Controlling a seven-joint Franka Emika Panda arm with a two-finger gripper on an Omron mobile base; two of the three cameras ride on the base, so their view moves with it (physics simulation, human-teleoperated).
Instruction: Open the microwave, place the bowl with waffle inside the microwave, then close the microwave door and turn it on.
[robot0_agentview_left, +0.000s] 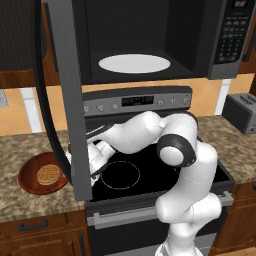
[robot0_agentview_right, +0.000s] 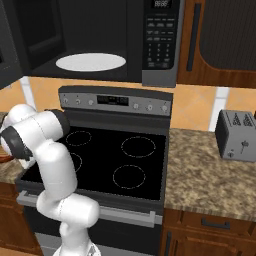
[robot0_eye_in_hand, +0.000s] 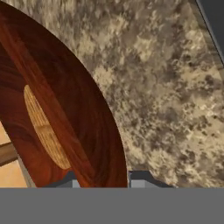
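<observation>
The microwave (robot0_agentview_left: 235, 45) hangs above the stove with its door (robot0_agentview_left: 67, 100) swung wide open to the left, and the white turntable (robot0_agentview_left: 134, 63) inside is bare. The reddish-brown bowl (robot0_agentview_left: 30, 175) rests on the left counter with the waffle (robot0_agentview_left: 48, 175) in it. My arm reaches left behind the open door, which hides the hand's front. In the hand view the bowl (robot0_eye_in_hand: 65, 100) and waffle (robot0_eye_in_hand: 43, 131) are very close, and my gripper (robot0_eye_in_hand: 106, 183) has one fingertip on each side of the bowl's near rim, pressed against it.
The black glass-top stove (robot0_agentview_left: 150, 170) lies under my arm, with its silver knob panel (robot0_agentview_left: 135, 102) behind. A grey toaster (robot0_agentview_right: 237, 135) stands on the right granite counter (robot0_agentview_right: 210, 180). The open door blocks the view of the bowl's right side.
</observation>
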